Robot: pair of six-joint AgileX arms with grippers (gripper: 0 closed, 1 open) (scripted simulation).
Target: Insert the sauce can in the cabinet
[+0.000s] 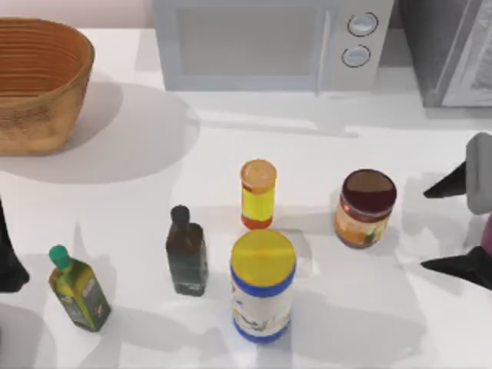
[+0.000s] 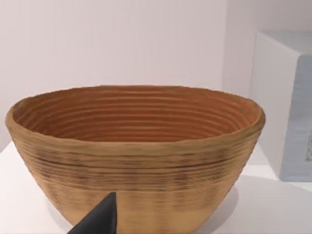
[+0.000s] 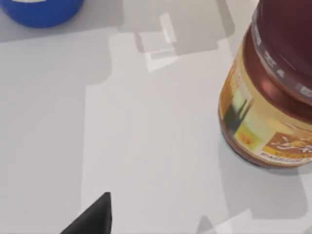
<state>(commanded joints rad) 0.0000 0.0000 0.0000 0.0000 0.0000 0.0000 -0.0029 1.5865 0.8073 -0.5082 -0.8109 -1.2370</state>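
The sauce can (image 1: 366, 207), a squat jar with a dark maroon lid and an orange-brown label, stands upright right of the table's middle. It looms close in the right wrist view (image 3: 270, 107). My right gripper (image 1: 460, 224) hovers just right of the can, open, with its dark fingers spread and nothing between them. One of its fingertips (image 3: 95, 217) pokes in over bare table. The cabinet (image 1: 430, 54), dark grey with a lighter door panel, sits at the back right corner. My left gripper (image 1: 8, 261) is parked at the left edge.
A pale grey microwave (image 1: 261, 42) stands at the back middle and a woven basket (image 1: 34, 84) at the back left. Left of the can are a slim yellow bottle (image 1: 257, 194), a yellow-lidded blue-and-white canister (image 1: 262, 284), a dark bottle (image 1: 186, 252) and a green-capped oil bottle (image 1: 78, 290).
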